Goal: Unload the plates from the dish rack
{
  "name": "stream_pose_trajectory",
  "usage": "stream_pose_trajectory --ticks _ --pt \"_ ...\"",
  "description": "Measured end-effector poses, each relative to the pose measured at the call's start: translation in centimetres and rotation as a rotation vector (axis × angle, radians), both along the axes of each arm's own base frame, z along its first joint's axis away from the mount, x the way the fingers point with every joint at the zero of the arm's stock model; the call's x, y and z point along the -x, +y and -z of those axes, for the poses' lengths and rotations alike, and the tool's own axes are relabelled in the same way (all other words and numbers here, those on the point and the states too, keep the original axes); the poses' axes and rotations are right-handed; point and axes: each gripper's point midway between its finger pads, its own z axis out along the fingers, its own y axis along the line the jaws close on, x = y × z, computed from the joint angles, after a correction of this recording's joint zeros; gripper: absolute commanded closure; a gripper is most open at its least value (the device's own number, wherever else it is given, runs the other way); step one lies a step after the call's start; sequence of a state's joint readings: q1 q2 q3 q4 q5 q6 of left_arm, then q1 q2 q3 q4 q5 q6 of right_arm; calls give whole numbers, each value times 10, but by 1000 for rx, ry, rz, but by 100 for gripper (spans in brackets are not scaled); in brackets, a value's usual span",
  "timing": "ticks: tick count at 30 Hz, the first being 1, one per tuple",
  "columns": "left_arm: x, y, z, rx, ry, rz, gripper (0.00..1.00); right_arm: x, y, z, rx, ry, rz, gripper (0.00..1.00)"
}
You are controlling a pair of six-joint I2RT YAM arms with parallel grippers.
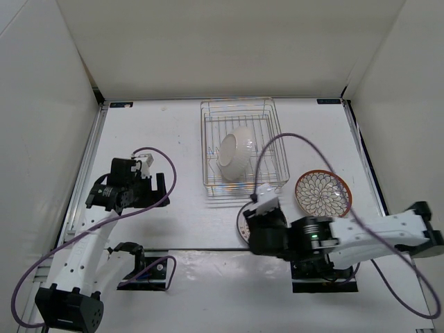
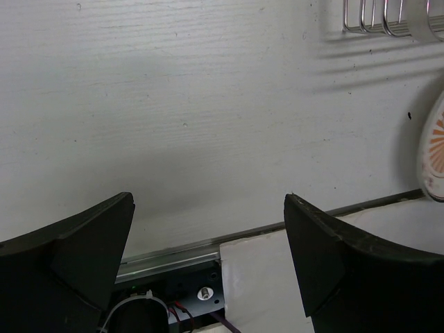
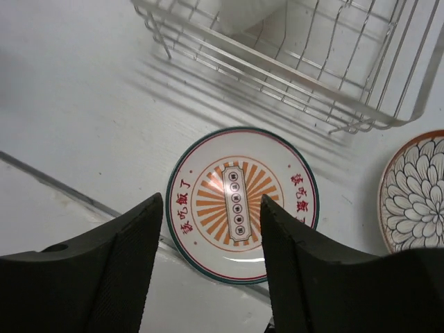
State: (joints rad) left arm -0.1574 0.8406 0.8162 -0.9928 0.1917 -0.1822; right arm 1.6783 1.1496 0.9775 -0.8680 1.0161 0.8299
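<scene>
The silver wire dish rack (image 1: pixel 277 139) (image 3: pixel 312 76) stands at the table's middle back. A white-backed round plate (image 1: pixel 234 154) (image 3: pixel 243 14) leans inside it. A pale, dark-rimmed plate with an orange centre motif (image 3: pixel 239 201) (image 1: pixel 241 225) (image 2: pixel 433 159) lies flat on the table in front of the rack. My right gripper (image 3: pixel 211 201) (image 1: pixel 251 222) hangs open high above it, with nothing between the fingers. An orange-brown plate with white petals (image 1: pixel 323 193) (image 3: pixel 420 191) lies flat to the right. My left gripper (image 2: pixel 208 198) (image 1: pixel 158 184) is wide open and empty over bare table at the left.
White walls close in the table on three sides. A thin metal rail (image 1: pixel 194 248) (image 2: pixel 173 250) runs across the table near the arm bases. Purple cables (image 1: pixel 291 139) loop from both arms, the right one arching over the rack's near right corner.
</scene>
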Motion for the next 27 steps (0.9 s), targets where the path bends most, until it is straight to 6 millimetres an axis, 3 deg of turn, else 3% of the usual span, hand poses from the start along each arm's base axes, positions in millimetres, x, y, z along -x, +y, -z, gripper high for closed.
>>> stream_pose_trajectory --ticks 4,6,8,9,11,17,22,24,27 --pt "-2 0 -1 -4 11 1 0 -9 -37 -40 -194 -20 -29 35" --pt "-3 0 -2 -2 8 -2 0 -14 -49 -52 -239 -39 -21 28" --pt "-4 -1 -2 9 10 -19 0 -18 -59 -54 -215 -64 -11 21" --pt "-4 -1 -3 18 12 -28 0 -19 -61 -52 -193 -74 -7 13" --pt "-6 -4 -4 48 18 -38 0 -23 -63 -50 -146 -105 2 10" --pt "-11 -4 -3 75 23 -51 0 -38 -45 -59 -188 -176 -9 12" --pt "-6 -4 -8 84 -22 -49 0 -62 -60 -84 -312 -192 48 10" --pt "-4 -4 -11 90 -42 -46 0 -70 -43 -101 -275 -156 28 10" --pt "-3 -4 -13 92 -54 -45 0 -94 -13 -108 -243 -101 44 10"
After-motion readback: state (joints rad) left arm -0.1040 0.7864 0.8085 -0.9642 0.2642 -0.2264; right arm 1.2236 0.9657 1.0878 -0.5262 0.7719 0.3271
